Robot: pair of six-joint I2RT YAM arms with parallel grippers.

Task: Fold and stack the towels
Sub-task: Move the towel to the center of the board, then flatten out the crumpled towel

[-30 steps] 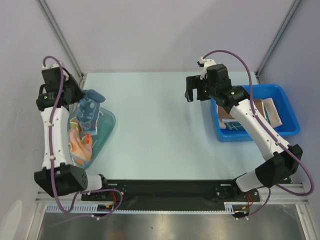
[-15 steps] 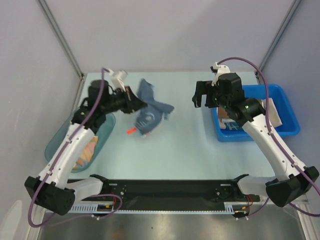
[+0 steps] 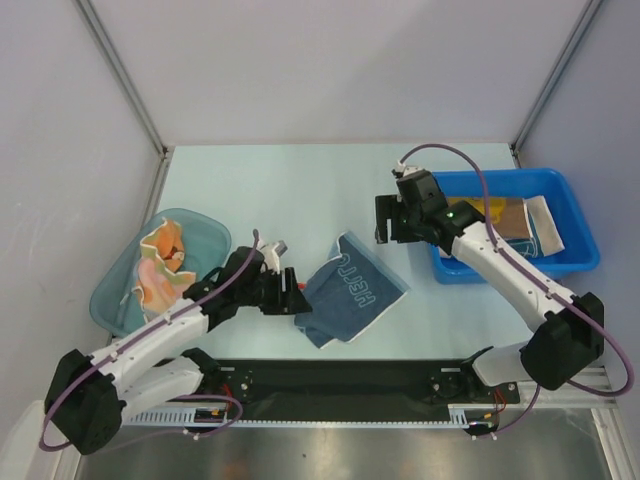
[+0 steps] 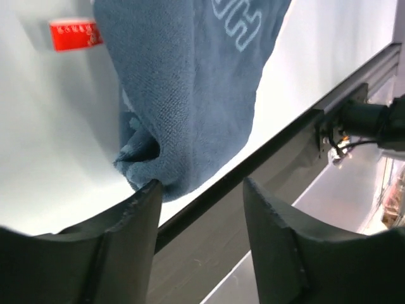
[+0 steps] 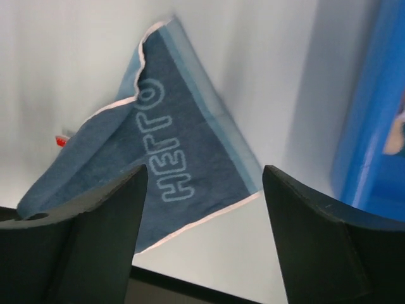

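Item one — the blue towel printed "HELLO". We find it lying on the table near the front edge, between the two arms. It is partly spread, its near-left end is bunched, and a small red tag shows at its edge.

Item two, the left claw: we see its fingers parted, raised beside the bunched end. The cloth touches neither fingertip and is not pinched.

Item three, the right claw: we note it spread wide and holding nothing, between the towel's far side and the bin.

Item four, the orange towel: crumpled in the teal tub at far left.

Item five, the blue bin at right — we count a brown towel and a white towel inside.
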